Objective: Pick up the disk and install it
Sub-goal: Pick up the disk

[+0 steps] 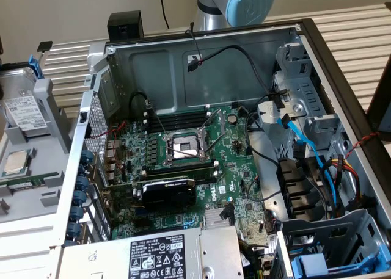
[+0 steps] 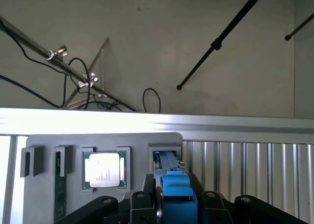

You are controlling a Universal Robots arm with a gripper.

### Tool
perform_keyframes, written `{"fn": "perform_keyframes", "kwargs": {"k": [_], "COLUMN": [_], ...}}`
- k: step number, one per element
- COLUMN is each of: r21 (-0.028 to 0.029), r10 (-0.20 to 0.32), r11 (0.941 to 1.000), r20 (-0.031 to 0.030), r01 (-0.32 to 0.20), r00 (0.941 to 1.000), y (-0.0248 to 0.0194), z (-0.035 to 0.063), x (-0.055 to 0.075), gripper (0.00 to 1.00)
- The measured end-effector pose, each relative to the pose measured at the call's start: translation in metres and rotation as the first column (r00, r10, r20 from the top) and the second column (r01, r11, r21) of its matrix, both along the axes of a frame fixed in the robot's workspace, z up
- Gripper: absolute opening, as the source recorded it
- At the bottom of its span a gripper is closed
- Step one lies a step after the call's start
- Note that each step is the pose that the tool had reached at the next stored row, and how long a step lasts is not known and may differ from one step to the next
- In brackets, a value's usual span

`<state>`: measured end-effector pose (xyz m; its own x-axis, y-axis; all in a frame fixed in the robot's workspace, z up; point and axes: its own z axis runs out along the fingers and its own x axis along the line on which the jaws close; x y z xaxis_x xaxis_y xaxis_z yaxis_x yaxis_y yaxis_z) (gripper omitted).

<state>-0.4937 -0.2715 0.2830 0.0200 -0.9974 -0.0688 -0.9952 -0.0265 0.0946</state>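
Wrist view: disk, bright blue carrier seen edge-on, stands in the grey holder, lower centre. Gripper jaws closed on it, clamped. Exterior view, far left: silver body, white label.

Left edge of the exterior frame: the disk is silver metal with a white label in dark print. Its carrier frame is bright blue, and the holder is plain grey. The CPU chip is silver, edged green. The gripper is matt black.

Centre: the motherboard is green and the graphics card is black. The case wall is dull grey-blue.

Right: one data cable is light blue, and the wire bundle is red, yellow and orange.

Bottom: the power supply label is black with white print.

Top: the robot arm is silver with a pale blue cap. The table is ribbed beige.
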Motion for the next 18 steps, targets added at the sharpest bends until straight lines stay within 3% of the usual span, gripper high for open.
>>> {"fn": "perform_keyframes", "kwargs": {"k": [18], "r21": [-0.0095], "r10": [0.000], "r11": [1.0000], "r20": [-0.0035], "r01": [0.000], "r00": [1.0000], "y": [0.0000], "z": [0.0034], "x": [0.0000], "gripper": [0.38]}}
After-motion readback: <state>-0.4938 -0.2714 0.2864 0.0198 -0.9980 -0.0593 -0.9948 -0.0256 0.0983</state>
